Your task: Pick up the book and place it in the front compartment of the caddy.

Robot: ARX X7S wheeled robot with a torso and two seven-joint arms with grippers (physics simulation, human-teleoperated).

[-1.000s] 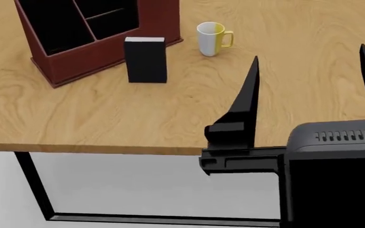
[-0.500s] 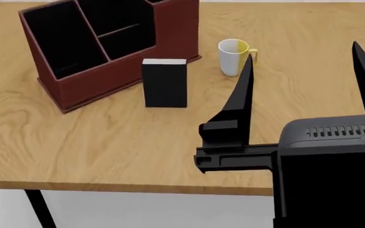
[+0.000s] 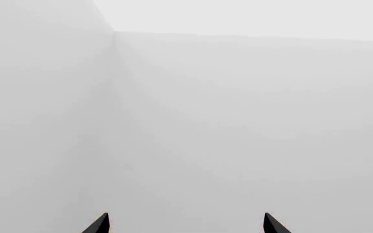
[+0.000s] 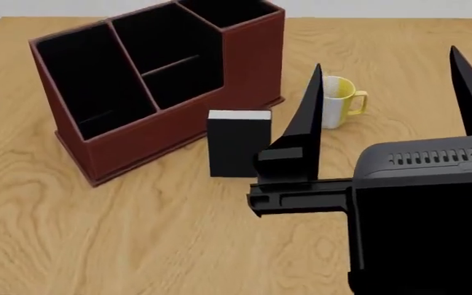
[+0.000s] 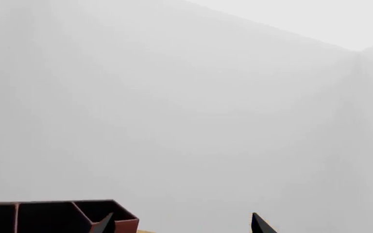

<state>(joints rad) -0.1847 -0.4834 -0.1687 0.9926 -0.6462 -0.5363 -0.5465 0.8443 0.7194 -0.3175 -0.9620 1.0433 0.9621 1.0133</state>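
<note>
The black book with a white top edge stands upright on the table, just in front of the dark-red caddy. The caddy has three black sections, the middle one split by a low bar. It also shows in the right wrist view. My right gripper is open and empty, raised to the right of the book, with one finger close beside the book in the picture. My left gripper is open, empty and faces a blank grey wall; it is out of the head view.
A white-and-yellow mug stands right of the caddy, partly behind my right gripper's finger. The wooden table spreads around the objects. My right arm's black housing fills the lower right of the head view.
The head view has moved in over the table: caddy, book and mug have slid down and right in the picture. The table's front edge has left the view. Both grippers remain open.
</note>
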